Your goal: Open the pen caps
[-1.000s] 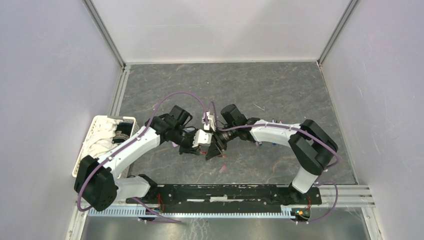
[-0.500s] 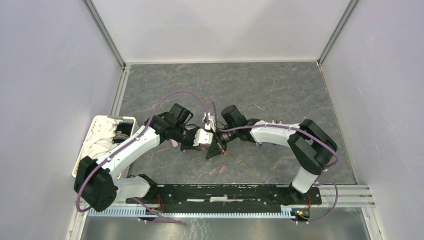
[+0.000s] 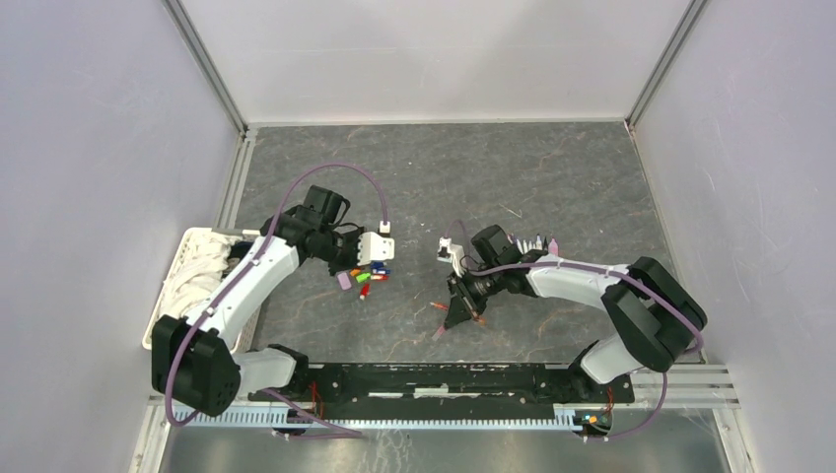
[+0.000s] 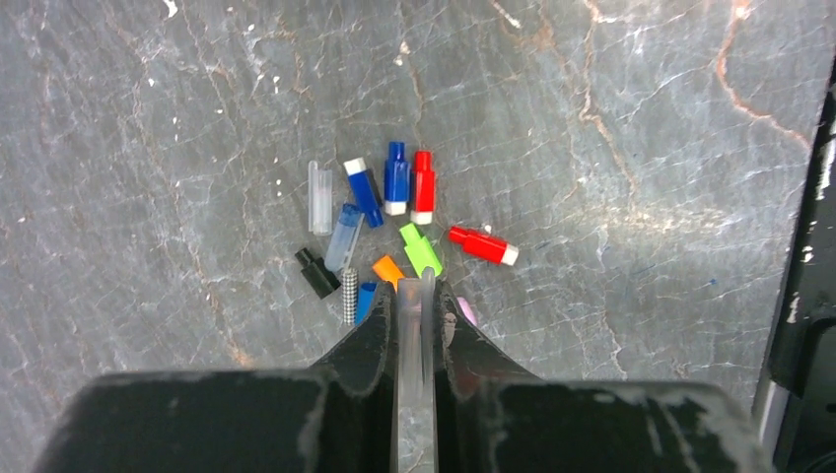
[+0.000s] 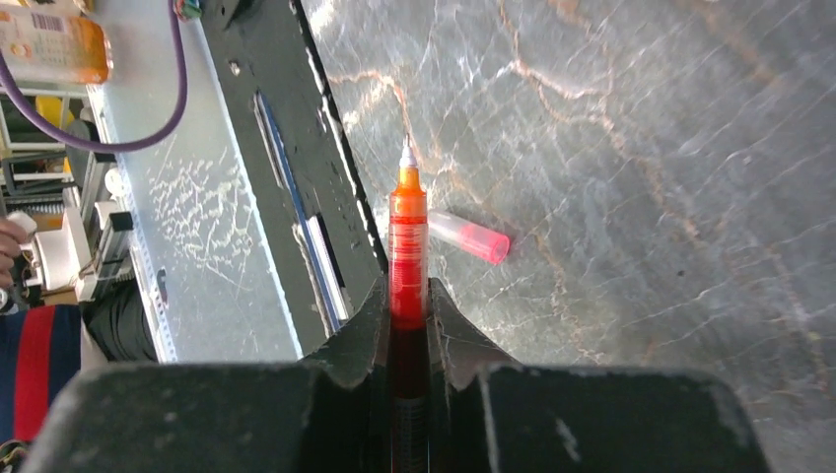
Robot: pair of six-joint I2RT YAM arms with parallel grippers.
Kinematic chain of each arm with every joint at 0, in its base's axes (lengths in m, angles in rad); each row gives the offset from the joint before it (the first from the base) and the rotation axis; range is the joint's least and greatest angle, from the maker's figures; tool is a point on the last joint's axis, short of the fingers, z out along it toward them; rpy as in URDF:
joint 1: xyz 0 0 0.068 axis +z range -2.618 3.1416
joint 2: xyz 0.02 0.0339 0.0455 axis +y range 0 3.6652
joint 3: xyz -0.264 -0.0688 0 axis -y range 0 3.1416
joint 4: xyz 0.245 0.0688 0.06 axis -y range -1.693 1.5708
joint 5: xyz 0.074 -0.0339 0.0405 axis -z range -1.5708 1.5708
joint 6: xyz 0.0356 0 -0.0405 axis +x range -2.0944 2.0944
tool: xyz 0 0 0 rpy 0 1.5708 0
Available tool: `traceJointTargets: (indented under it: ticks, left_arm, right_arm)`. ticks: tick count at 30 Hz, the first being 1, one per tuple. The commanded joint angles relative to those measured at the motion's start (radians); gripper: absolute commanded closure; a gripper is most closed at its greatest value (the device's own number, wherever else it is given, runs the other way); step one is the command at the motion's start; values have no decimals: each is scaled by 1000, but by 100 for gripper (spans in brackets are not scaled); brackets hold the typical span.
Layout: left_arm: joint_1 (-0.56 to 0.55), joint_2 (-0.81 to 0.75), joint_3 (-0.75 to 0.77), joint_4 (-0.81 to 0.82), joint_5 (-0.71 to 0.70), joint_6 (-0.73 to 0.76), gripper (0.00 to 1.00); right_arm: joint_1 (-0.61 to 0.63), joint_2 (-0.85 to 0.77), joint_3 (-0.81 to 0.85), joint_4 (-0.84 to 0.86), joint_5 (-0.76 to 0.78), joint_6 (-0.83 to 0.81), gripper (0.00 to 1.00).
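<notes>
Holding an uncapped orange pen (image 5: 407,217), the right tool (image 5: 407,291) is clamped narrow on the barrel. The pen's bare tip points out past the fingers, above the table (image 3: 552,177) and close to the black base rail (image 5: 296,197). A clear cap with a pink end (image 5: 471,236) lies on the table just beside that tip, apart from it.

Left tool (image 4: 416,296) is closed tight on a slim clear plastic piece (image 4: 414,335); can't tell whether it's a cap or a barrel. It hangs right over the loose pen caps (image 4: 396,182), which lie bunched together on the table: blue, red, green, orange, black and a couple of clear ones. One red cap (image 4: 481,244) sits slightly off to the side of the cluster.

From above, the two tools are well apart, the caps under the left one and the pink-ended cap near the right. A few more pens (image 3: 537,242) lie by the right forearm, too small to describe further. White basket (image 3: 222,233) sits at the table's left edge.
</notes>
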Motion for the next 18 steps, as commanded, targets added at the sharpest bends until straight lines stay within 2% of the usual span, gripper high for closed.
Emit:
traceJointTargets:
  ticks: [1, 4, 7, 9, 12, 14, 18]
  left_arm:
    - [-19, 10, 3, -1, 112, -32, 98]
    - [-74, -1, -19, 32, 166, -99, 98]
    - [-126, -15, -33, 78, 175, -164, 98]
    - [-140, -11, -51, 116, 170, -199, 98]
    - [-151, 21, -106, 209, 109, -245, 96]
    - [-153, 49, -154, 273, 66, -268, 92]
    - [-167, 81, -225, 381, 1, -290, 80]
  right_arm:
    - [-13, -29, 53, 58, 3, 16, 100]
    - [-11, -4, 77, 113, -54, 62, 100]
    - [-10, 6, 121, 100, -11, 56, 100]
    - [-14, 0, 150, 68, 120, 36, 100]
    - [-24, 6, 183, 14, 454, 11, 100]
    - [-24, 10, 178, 18, 624, 15, 100]
    - [-25, 29, 151, 55, 834, 19, 100]
